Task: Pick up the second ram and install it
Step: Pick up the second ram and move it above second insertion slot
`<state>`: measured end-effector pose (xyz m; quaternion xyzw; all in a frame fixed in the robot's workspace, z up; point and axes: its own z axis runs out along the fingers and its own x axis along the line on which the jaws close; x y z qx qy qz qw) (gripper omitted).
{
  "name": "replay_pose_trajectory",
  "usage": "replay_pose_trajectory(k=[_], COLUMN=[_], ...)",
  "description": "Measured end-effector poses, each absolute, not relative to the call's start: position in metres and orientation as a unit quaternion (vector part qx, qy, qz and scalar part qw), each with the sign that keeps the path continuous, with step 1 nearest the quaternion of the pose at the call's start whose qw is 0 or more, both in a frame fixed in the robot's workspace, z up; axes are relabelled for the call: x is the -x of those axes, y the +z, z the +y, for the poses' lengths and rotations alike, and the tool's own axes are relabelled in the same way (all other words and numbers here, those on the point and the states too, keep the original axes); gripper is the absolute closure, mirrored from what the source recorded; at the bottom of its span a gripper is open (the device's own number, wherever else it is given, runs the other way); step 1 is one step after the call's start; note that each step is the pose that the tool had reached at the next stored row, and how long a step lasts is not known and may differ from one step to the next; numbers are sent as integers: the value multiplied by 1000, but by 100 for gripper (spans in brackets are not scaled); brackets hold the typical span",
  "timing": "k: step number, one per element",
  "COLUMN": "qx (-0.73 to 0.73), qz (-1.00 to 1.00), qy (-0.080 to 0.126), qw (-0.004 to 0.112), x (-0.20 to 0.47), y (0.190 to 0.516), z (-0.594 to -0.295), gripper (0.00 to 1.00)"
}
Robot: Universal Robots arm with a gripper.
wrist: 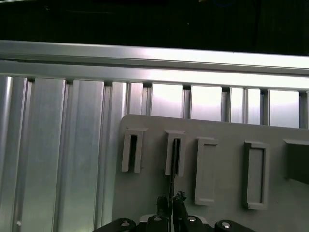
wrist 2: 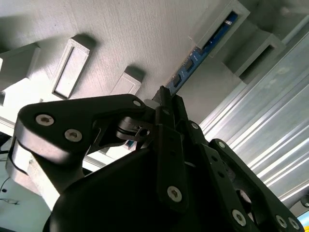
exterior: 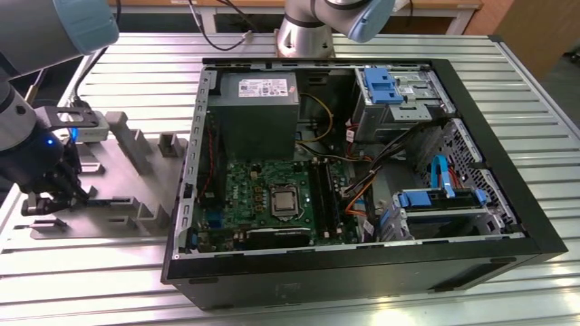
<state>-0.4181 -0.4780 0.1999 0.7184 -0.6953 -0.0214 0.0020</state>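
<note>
Over the grey fixture plate (exterior: 136,176) on the exterior view's left, well apart from the open computer case (exterior: 363,278), the gripper (exterior: 54,197) hangs low above the ribbed aluminium worktop (exterior: 136,61).

**Position of the part.** The second ram (wrist 2: 203,50) stands on edge in a narrow raised pocket of the fixture plate. In the second wrist view its long axis runs straight out from the fingertips and away along the plate. The near end lies between the fingers, and the far end sits inside the pocket walls. In the first wrist view the same stick appears edge-on as a thin dark line (wrist: 172,183) leading from the pocket down into the gripper (wrist: 171,212). The stick's flat faces are therefore parallel to the finger pads.

**Finger state.** The fingers are drawn narrow, with the stick's near end between them. They appear closed on it, judged from both wrist views. The stick has not left its pocket.

**Materials and shapes.**
- Second ram: a slim, flat, rigid blue board with small dark chips along one face.
- Fixture plate: matt grey with a fine layered texture. It carries several upright rectangular pockets.
- Gripper (wrist 2: 166,96): black linkage arms with bright pivot screws, tapering to thin tips.
- Worktop: bright, long metal slats.
- Case: black sheet metal around a green motherboard (exterior: 254,183).
</note>
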Motion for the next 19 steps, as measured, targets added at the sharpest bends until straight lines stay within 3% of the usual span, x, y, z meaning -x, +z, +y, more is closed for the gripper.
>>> replay_pose_trajectory(k=[6, 7, 19], qx=[-718, -718, -695], qz=[-695, -695, -719], qy=[-21, -21, -21], qw=[2, 2, 1], x=[418, 418, 417], y=[200, 200, 199], z=[-478, -478, -478], gripper=[82, 88, 88])
